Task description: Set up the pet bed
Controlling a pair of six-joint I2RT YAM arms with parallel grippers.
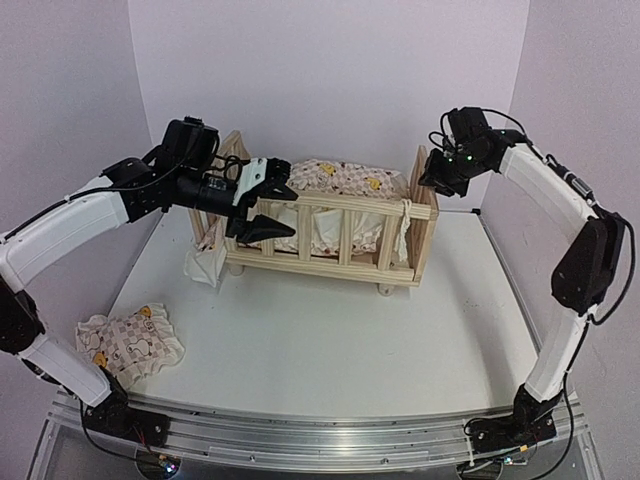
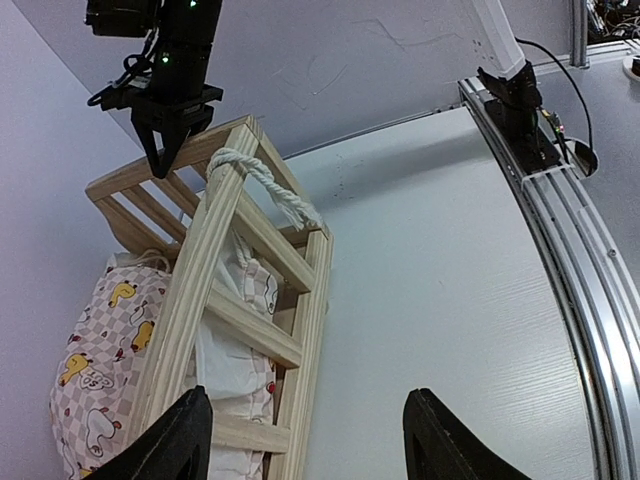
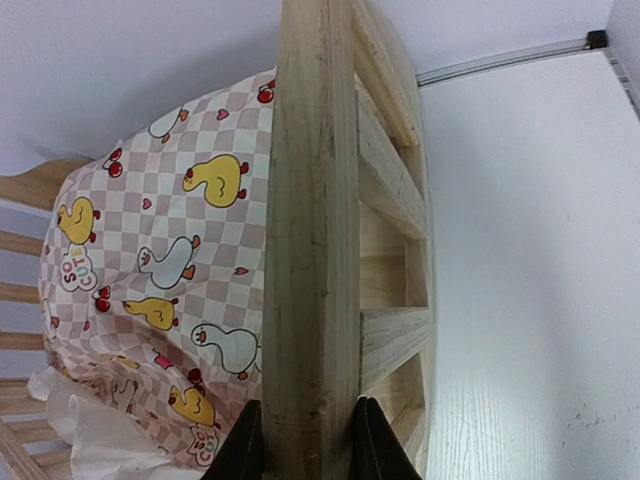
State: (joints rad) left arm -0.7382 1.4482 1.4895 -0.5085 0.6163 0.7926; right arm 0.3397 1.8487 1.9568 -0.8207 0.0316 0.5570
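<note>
Robotics lab test cell: a left arm (image 1: 70,225) and a right arm (image 1: 560,190), both white and black, are bolted to an aluminium rail (image 1: 320,440) at the edge of a white table (image 1: 330,340). The table is enclosed by plain pale backdrop panels (image 1: 330,70). Exposed cables (image 1: 627,260) and green indicator lights (image 2: 165,60) are seen on the arms.

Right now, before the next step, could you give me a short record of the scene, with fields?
frame: standing upright
cushion: inside the frame
small pillow: on the table, front left, outside the frame
rope: tied at front right post
left gripper: open, at front rail's left end
right gripper: shut on the frame's right end
</note>
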